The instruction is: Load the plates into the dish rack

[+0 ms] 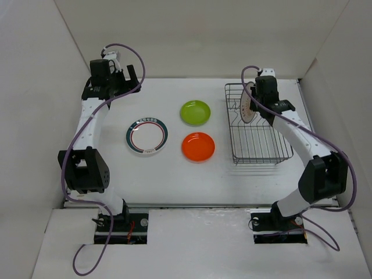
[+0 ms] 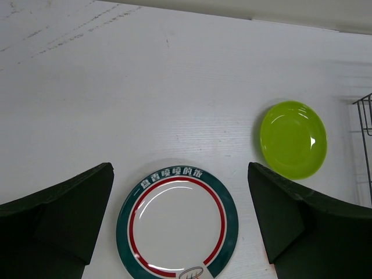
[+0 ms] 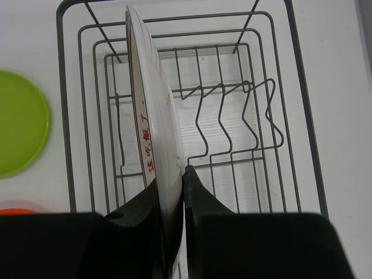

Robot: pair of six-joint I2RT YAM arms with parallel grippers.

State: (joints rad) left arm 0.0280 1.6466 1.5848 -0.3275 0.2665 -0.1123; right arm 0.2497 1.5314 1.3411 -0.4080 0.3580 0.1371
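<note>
Your right jaws: clamped on the white plate (image 3: 152,116), which stands upright at the rack (image 1: 261,145), right of frame.
Your left jaws: wide apart, holding nothing, above the ringed plate (image 2: 177,229).

A white table (image 1: 174,180) (faintly scuffed) stands between plain white walls (image 1: 192,35).

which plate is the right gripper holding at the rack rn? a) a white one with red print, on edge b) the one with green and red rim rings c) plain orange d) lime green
A: the right gripper is shut on the white plate, held on edge over the dish rack. The lime green plate, orange plate and ringed plate lie flat on the table.
</note>
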